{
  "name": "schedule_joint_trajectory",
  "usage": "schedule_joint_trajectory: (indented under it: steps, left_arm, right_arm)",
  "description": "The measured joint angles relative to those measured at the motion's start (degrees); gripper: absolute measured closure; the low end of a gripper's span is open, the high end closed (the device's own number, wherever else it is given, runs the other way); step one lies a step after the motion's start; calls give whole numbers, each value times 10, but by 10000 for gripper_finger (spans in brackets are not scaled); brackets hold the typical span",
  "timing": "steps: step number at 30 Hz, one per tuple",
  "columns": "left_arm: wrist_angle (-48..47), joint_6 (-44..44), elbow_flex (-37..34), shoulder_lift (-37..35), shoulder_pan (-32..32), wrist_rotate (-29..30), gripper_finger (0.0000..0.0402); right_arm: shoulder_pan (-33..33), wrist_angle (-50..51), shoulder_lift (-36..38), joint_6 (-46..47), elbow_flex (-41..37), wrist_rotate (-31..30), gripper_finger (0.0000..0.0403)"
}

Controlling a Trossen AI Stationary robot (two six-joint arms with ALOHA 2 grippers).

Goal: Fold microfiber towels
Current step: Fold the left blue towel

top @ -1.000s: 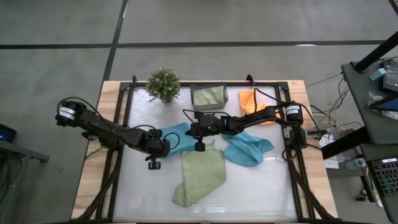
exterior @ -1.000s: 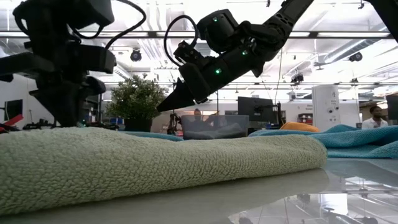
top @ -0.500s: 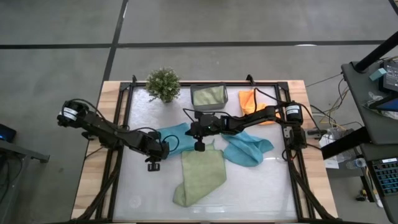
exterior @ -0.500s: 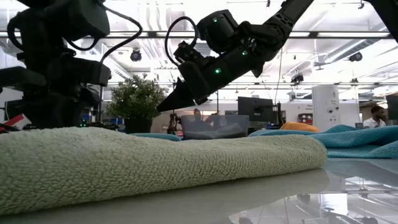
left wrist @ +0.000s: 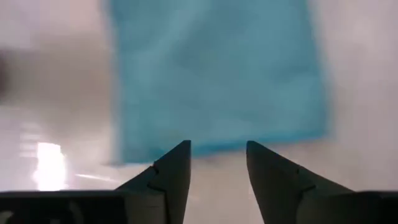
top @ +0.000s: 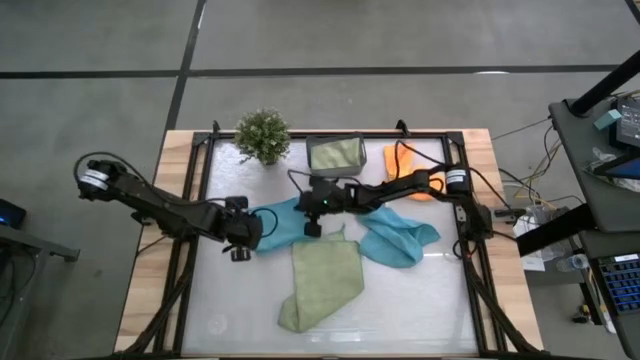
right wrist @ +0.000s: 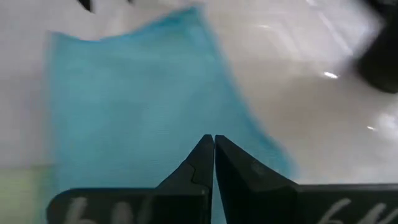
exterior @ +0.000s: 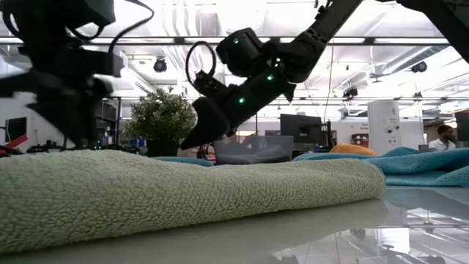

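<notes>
My left fingers (left wrist: 214, 167) stand apart with nothing between them, their tips just short of the near edge of the blue towel (left wrist: 217, 74), which lies flat on the worktop (top: 440, 300). My right fingers (right wrist: 213, 163) are pressed together, empty, poised above the same towel near its other end. From above, the left gripper (top: 243, 232) sits at the towel's left edge and the right gripper (top: 312, 205) at its upper right side, so both arms bracket this one cloth (top: 283, 218).

I judge this towel to be the one in hand, with a fold on it either just laid down or about to be squared up. A second blue towel (top: 397, 240) lies crumpled to the right, a green towel (top: 322, 285) rests in front, an orange towel (top: 402, 161) waits at the far right, and another green towel sits in the bin (top: 336, 155) beside the plant (top: 263, 135).

Next I would need a clean pinch on an edge or corner, lifted only enough to carry it across and lay it even.
</notes>
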State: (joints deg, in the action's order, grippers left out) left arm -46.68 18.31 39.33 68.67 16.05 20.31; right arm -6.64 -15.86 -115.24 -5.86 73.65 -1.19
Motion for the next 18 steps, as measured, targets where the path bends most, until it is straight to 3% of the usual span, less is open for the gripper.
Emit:
schedule_joint_trajectory:
  steps: [3, 12, 18]
  left_arm:
    - [18, -7, -20, -4, -15, 62, 286]
    - [131, -5, -95, 11, -57, 95, 390]
    - [135, 42, -113, 16, -63, 101, 398]
  right_arm:
    - [-16, 12, 0, -6, 13, -5, 394]
    - [-33, -8, -7, 3, 12, 31, 394]
    - [-33, -42, -48, 16, 11, 27, 394]
